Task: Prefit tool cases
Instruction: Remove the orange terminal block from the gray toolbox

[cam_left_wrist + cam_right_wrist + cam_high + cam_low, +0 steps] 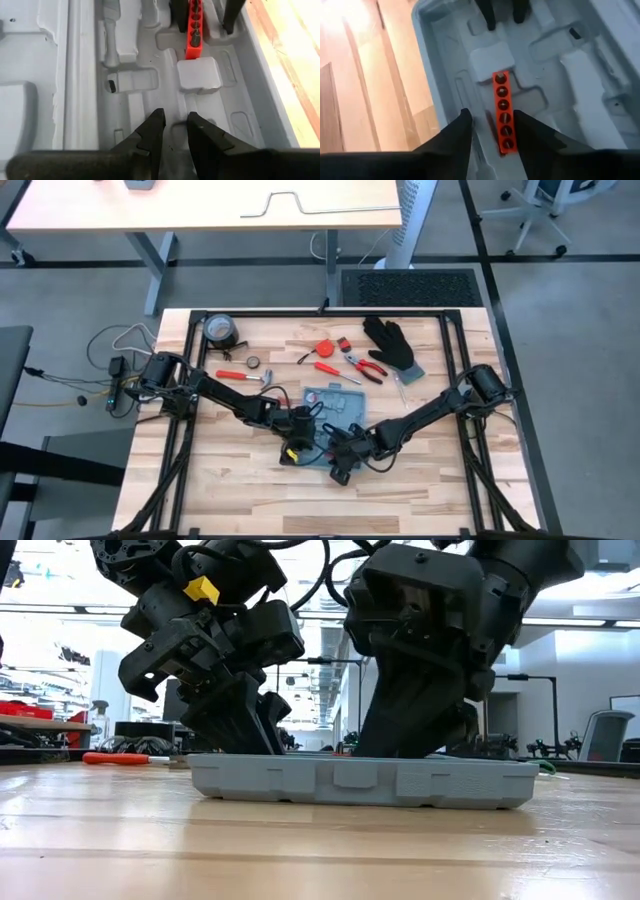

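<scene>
Light-blue tool case (pixel 333 408) lying open mid-table, both grippers lowered inside. Right gripper (pixel 492 131) parted around red bit holder (pixel 503 118), apparently seating it in its slot. Left gripper (pixel 173 127) narrowly parted, empty. Next: pressing holder flush, then fetching another tool.

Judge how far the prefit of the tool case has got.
Done: the case lies open, with a red bit holder in its slot. In hand: both grippers, left and right, hover open inside the case. Left: pliers, hammer and other tools remain on the table.
</scene>
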Robot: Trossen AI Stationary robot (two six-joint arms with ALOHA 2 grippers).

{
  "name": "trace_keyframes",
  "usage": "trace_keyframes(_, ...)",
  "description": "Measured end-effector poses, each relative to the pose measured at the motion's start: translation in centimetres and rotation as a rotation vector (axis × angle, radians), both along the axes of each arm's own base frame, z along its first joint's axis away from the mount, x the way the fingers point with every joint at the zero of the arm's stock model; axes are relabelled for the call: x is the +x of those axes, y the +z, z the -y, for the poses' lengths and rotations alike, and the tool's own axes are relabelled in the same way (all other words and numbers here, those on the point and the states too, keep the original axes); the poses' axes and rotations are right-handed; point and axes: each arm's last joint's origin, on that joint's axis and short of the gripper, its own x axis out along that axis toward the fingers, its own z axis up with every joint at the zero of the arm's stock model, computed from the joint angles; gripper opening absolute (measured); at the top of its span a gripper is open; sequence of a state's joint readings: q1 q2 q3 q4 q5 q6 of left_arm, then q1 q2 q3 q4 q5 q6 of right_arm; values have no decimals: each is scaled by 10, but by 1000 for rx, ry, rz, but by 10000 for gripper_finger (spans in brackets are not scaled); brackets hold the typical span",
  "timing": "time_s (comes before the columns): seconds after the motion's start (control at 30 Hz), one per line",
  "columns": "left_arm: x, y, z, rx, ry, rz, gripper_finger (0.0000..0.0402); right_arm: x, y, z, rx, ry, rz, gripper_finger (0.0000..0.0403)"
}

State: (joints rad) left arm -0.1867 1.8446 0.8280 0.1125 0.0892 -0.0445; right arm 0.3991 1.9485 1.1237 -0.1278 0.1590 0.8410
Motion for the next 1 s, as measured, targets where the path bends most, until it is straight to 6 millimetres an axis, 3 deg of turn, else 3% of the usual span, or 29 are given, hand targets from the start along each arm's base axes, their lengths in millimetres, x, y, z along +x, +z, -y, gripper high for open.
trace_keyframes(0.13,0,0,0,0,0,0,83,1,0,2,9,-19,-1,141)
trace_keyframes(0.3,0,0,0,-1,1,-2,83,1,-2,11,22,-85,-42,31)
trace_keyframes(0.33,0,0,0,-1,1,-2,83,1,-2,12,23,-90,-44,27)
trace_keyframes(0.83,-1,-1,0,6,-6,-13,83,2,8,14,92,-161,0,26)
trace_keyframes(1.0,-3,-1,0,7,-9,-31,83,3,21,14,120,-168,49,26)
